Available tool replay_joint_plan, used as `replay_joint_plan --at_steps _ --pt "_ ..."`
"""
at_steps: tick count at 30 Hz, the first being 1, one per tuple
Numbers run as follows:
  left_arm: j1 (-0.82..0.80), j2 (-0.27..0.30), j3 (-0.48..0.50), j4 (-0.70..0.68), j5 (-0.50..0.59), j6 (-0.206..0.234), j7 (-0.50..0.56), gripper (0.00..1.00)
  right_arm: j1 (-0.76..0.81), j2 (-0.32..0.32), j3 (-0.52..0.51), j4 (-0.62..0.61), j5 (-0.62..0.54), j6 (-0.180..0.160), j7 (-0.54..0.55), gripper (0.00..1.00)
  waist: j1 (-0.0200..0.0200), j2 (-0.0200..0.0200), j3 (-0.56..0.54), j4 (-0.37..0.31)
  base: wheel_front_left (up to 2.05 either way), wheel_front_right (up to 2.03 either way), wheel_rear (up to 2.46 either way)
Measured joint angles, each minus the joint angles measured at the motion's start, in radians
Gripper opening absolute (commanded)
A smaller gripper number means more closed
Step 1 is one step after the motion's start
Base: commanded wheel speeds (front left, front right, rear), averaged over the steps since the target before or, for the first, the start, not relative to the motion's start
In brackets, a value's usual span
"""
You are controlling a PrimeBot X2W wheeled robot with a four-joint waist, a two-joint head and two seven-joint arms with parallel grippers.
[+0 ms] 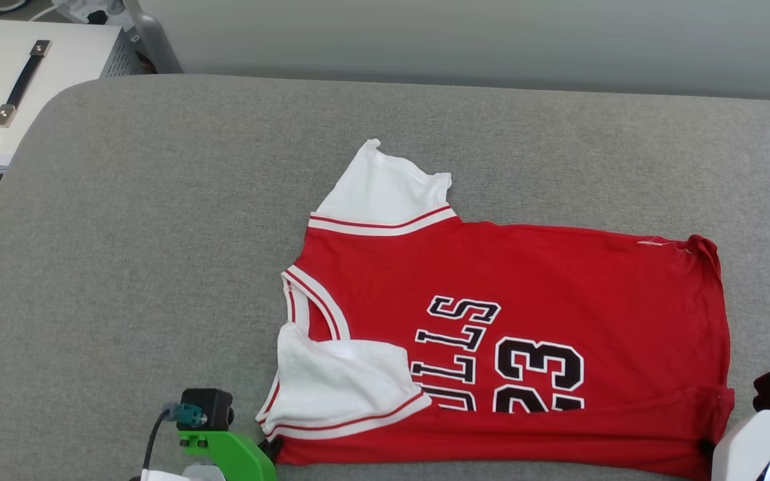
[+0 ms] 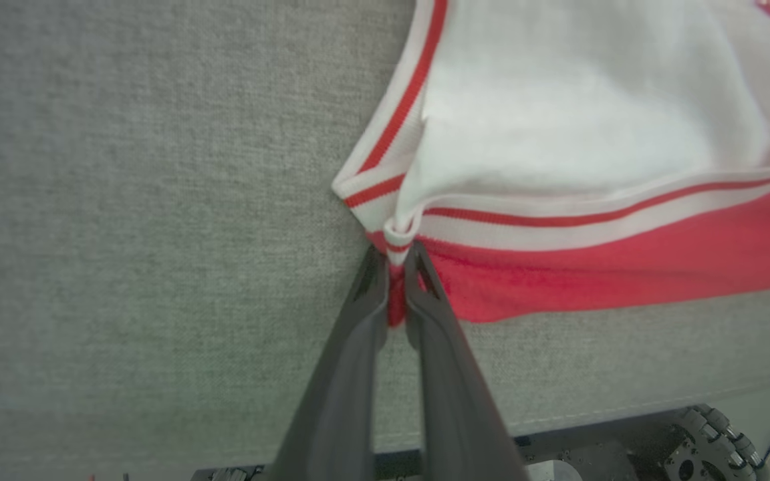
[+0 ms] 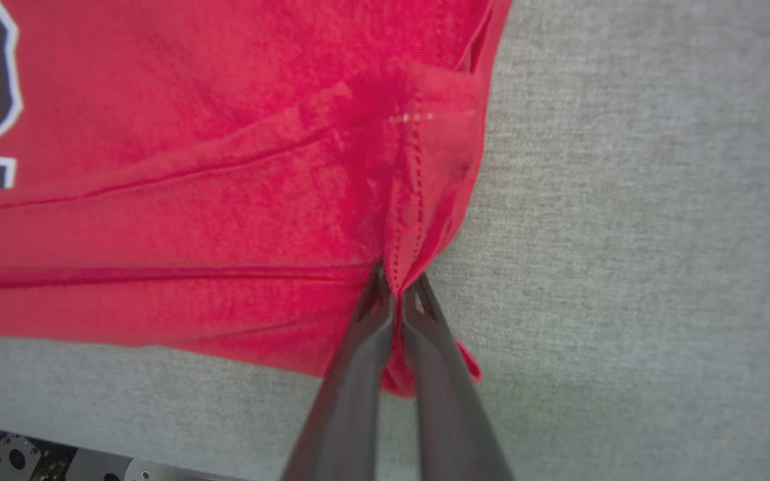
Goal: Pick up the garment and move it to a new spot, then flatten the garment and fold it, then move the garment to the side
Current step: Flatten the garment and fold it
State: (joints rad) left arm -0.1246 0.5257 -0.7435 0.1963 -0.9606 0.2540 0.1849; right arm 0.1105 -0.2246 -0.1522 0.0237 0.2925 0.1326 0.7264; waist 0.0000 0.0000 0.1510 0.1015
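Left end effector (image 2: 395, 259) and right end effector (image 3: 398, 280) both tight on garment (image 1: 559, 280) corners, lettering (image 1: 455, 354) partly under a sleeve (image 1: 341, 381).

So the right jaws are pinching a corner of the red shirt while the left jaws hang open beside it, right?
Not quite. The left gripper isn't open: its jaws are shut on the shirt's striped corner, as the left wrist view shows. The right gripper does pinch a red corner.
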Motion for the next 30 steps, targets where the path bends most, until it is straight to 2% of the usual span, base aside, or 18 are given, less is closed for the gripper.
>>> replay_joint_plan --at_steps 2,3,4,5,6,9,14,21,26,30 --pt "0.0 -0.006 -0.001 0.015 -0.001 -0.006 -0.001 0.0 -0.006 -0.001 0.005 0.016 0.003 0.0 -0.006 0.0 0.0 0.0 -0.009 0.0 0.0 0.0 0.0" --pt "0.0 -0.007 -0.003 0.019 -0.001 -0.008 -0.001 0.0 -0.008 -0.002 0.008 0.022 0.005 0.0 -0.013 0.04 0.0 0.0 -0.013 -0.001 0.0 0.0 0.0" --pt "0.0 -0.009 -0.003 0.023 -0.001 -0.008 -0.001 0.0 -0.01 -0.003 0.012 0.028 0.011 0.0 -0.023 1.0 0.0 0.0 -0.019 -0.001 0.0 0.0 0.0" --pt "-0.001 -0.01 -0.002 0.024 -0.001 -0.008 -0.008 0.45 -0.011 -0.001 0.01 0.035 0.022 0.0 -0.03 1.0 0.0 0.0 -0.025 -0.001 0.0 0.0 0.0" --pt "-0.001 -0.013 -0.002 0.025 0.0 -0.007 -0.013 1.0 -0.012 -0.001 0.015 0.036 0.037 0.0 -0.041 1.0 0.0 0.0 -0.032 -0.002 0.0 0.0 0.0" --pt "-0.001 -0.028 0.005 0.021 -0.002 -0.007 -0.041 1.0 -0.019 -0.007 0.041 0.033 0.057 0.0 -0.088 1.0 0.0 0.0 -0.052 -0.003 0.0 0.0 0.0" --pt "-0.002 -0.02 0.017 0.002 0.018 0.001 -0.097 1.0 -0.034 -0.034 0.057 0.001 0.066 -0.001 -0.172 1.0 0.0 0.0 -0.084 -0.009 0.0 0.0 0.0" --pt "-0.048 -0.021 0.058 -0.085 0.098 0.001 -0.269 1.0 -0.056 -0.051 0.087 -0.098 0.086 -0.001 -0.344 1.0 0.0 0.0 -0.126 -0.021 0.0 0.0 0.0" --pt "-0.05 -0.038 0.065 -0.099 0.148 -0.013 -0.39 1.0 -0.056 -0.028 0.095 -0.138 0.1 -0.001 -0.488 1.0 0.0 0.0 -0.135 -0.034 0.0 0.0 0.0" --pt "-0.049 -0.08 0.093 -0.087 0.215 -0.013 -0.436 1.0 -0.052 0.006 0.099 -0.146 0.099 -0.001 -0.601 1.0 0.0 0.0 -0.127 -0.041 0.0 0.0 0.0"
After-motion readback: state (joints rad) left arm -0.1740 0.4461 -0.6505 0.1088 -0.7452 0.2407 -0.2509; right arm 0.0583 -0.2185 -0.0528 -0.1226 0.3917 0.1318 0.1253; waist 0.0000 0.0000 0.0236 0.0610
